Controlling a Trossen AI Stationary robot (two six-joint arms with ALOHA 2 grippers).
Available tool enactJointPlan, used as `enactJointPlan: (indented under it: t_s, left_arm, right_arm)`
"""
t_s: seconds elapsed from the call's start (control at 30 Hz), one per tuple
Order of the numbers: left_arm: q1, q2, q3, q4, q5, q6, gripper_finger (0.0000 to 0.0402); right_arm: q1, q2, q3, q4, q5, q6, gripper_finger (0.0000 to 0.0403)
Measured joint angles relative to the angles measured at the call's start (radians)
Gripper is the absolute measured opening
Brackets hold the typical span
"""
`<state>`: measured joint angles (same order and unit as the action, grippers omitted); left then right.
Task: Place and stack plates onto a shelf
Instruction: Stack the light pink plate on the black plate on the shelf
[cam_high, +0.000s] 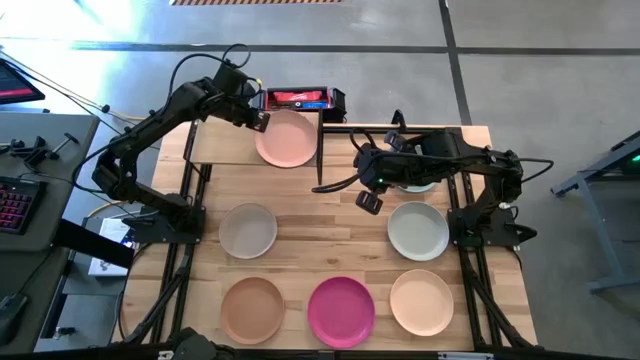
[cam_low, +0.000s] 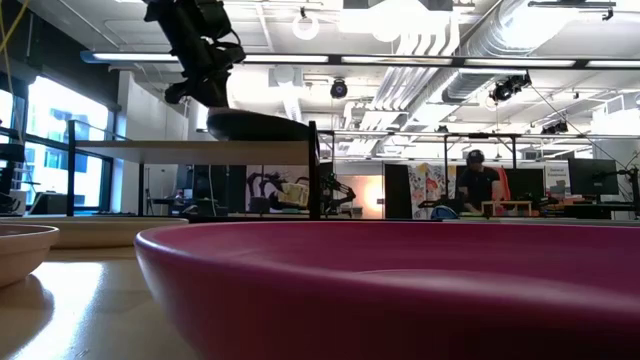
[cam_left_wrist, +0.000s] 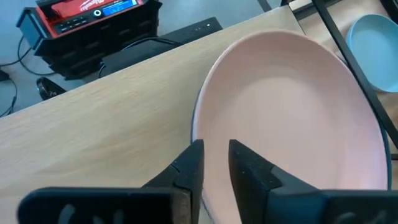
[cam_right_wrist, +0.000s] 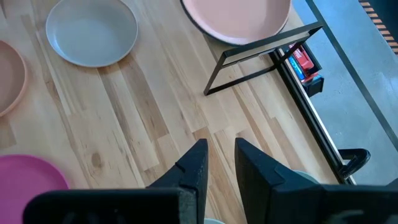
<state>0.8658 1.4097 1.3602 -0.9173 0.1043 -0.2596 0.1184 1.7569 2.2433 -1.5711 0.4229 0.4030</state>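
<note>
Peach plate (cam_high: 287, 139) on the shelf (cam_high: 222, 142), left end effector (cam_high: 260, 120) at its rim

Fingers (cam_left_wrist: 189, 168) barely parted over the near rim, seemingly released; right end effector (cam_high: 369, 201), fingers apart and empty, hovers over the table (cam_high: 330, 235), nearer the pale green plate (cam_high: 418, 230).

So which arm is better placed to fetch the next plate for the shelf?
Right, probably. The right gripper hangs over the table beside the pale green plate. The left gripper is at the shelf, by the peach plate.
</note>
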Motion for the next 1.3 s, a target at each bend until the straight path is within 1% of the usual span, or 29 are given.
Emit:
enactJointPlan:
  t_s: [0.17,0.27,0.4,0.47,0.67,0.87,0.97,1.07,1.3]
  left_arm:
    - [0.004,0.000,0.000,0.000,0.021,0.000,0.0092]
    - [0.018,0.000,0.000,-0.001,0.050,-0.008,0.0105]
    - [0.033,-0.002,0.000,-0.014,0.131,-0.016,0.0110]
    - [0.037,-0.007,0.000,-0.021,0.152,0.000,0.0109]
    - [0.027,-0.008,-0.001,-0.028,0.154,0.008,0.0095]
    - [-0.030,-0.007,-0.001,-0.059,0.151,0.024,0.0083]
    - [-0.052,-0.005,-0.001,-0.061,0.123,0.029,0.0079]
    - [-0.053,-0.005,-0.001,-0.068,0.095,0.025,0.0078]
    - [-0.047,0.013,-0.001,-0.091,0.092,0.018,0.0078]
  right_arm:
    - [0.000,0.000,0.000,0.000,0.000,0.000,0.0060]
    - [0.000,0.000,0.000,0.000,0.000,0.000,0.0060]
    - [0.000,0.000,0.000,0.000,0.000,0.000,0.0060]
    - [0.000,0.000,0.000,0.000,0.000,0.000,0.0060]
    - [0.000,0.000,0.000,0.000,0.000,0.000,0.0060]
    - [0.000,0.003,0.000,0.000,0.000,0.000,0.0060]
    - [0.000,0.012,0.000,0.001,-0.005,0.000,0.0060]
    - [0.000,0.024,-0.001,0.000,-0.009,0.000,0.0060]
    - [0.000,0.033,-0.001,0.000,-0.013,-0.003,0.0060]
